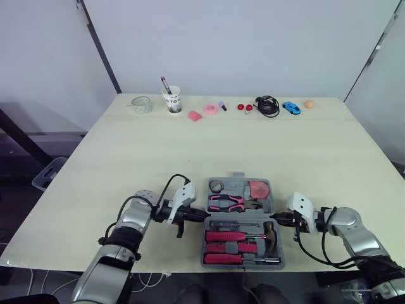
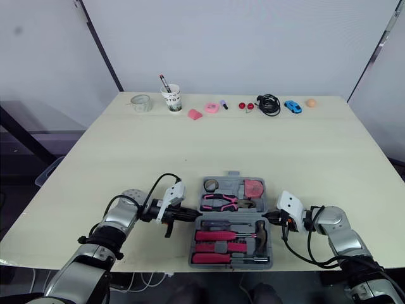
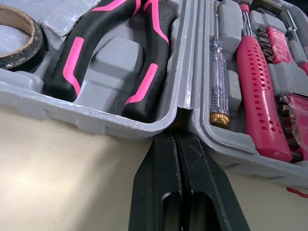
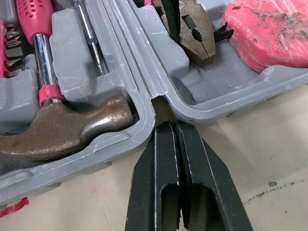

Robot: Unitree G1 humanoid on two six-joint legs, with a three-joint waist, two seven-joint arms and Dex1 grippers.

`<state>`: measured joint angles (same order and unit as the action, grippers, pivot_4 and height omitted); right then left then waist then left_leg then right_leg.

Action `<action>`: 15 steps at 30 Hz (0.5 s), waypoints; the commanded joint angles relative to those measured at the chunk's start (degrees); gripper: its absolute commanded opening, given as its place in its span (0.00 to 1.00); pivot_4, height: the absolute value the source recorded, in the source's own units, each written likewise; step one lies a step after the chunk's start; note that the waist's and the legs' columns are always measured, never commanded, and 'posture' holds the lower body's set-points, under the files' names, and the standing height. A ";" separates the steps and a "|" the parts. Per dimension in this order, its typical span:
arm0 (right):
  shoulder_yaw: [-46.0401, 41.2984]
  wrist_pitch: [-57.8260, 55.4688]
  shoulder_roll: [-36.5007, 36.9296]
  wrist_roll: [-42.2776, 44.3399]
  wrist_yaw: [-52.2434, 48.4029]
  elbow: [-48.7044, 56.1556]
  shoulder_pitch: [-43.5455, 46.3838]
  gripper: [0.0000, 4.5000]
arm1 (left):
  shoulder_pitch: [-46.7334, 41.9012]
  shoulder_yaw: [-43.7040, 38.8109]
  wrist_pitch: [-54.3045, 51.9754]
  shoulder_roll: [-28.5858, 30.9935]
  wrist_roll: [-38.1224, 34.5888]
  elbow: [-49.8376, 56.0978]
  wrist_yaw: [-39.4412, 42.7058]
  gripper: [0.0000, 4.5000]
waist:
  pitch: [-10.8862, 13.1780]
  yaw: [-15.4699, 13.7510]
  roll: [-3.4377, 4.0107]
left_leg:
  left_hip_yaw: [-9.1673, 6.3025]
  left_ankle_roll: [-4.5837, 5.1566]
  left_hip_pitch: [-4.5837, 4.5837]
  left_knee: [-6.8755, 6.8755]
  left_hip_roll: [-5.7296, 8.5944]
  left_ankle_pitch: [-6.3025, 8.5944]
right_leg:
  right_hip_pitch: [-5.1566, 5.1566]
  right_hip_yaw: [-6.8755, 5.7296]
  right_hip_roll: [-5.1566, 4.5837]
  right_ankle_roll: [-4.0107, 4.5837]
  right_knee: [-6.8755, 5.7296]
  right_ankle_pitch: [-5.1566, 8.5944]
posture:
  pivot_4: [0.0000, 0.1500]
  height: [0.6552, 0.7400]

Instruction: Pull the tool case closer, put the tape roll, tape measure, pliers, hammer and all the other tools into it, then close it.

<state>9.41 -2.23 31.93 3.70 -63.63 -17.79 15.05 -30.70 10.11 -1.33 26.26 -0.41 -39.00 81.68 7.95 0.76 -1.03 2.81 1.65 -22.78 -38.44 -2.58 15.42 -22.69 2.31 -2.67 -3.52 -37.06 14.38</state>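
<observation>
Grey plastic case [image 3: 96, 120] sits open near counter's [image 1: 190, 152] front edge, tools [image 1: 231, 237] inside; likely stiff, fairly heavy loaded. Your left pincer [image 3: 174, 137] and right pincer [image 4: 167, 126] both closed, empty, tips at hinge seam [image 3: 179, 103]; take far half's rim

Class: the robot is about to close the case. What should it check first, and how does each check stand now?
1. Case close to the robot: ok.
2. Tape roll and tape measure in the far half: ok.
3. Pliers seated in their tray: ok.
4. Hammer in its slot: ok.
5. Left gripper and right gripper shut, tips at the hinge gaps: ok.
6. Nothing standing above the rim: cannot tell.
</observation>
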 commanded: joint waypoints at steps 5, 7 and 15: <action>0.04 1.57 0.32 0.25 0.15 1.39 0.74 0.01 | 0.71 2.14 0.26 -0.65 0.12 -0.44 0.13 0.00 | 0.00 -0.03 0.00 | 0.00 0.00 0.00 0.00 0.00 0.00 | 0.00 0.00 0.00 0.00 0.00 0.00 | 1.00 1.00; -0.18 1.55 0.54 0.28 0.22 1.48 0.73 0.01 | 0.49 1.93 0.81 -0.54 0.25 -1.11 -0.47 0.00 | 0.00 -0.04 0.00 | 0.01 0.00 0.00 0.00 0.00 0.00 | 0.00 0.00 0.00 0.00 0.00 0.00 | 1.00 1.00; -6.37 -4.64 2.88 6.67 0.48 3.96 -0.29 0.01 | -1.04 -2.33 4.51 2.93 -1.99 -1.81 -2.40 0.00 | 0.00 0.10 0.00 | -0.01 0.00 0.00 -0.01 0.00 0.00 | 0.00 0.00 0.00 0.00 -0.03 0.00 | 1.00 1.00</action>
<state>4.94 -6.30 34.22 8.65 -63.25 -16.07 14.48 -31.19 9.22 2.51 28.37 -1.50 -41.07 79.73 7.95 0.86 -1.03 2.80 1.66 -22.78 -38.45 -2.60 15.42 -22.69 2.31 -2.68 -3.51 -37.11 14.38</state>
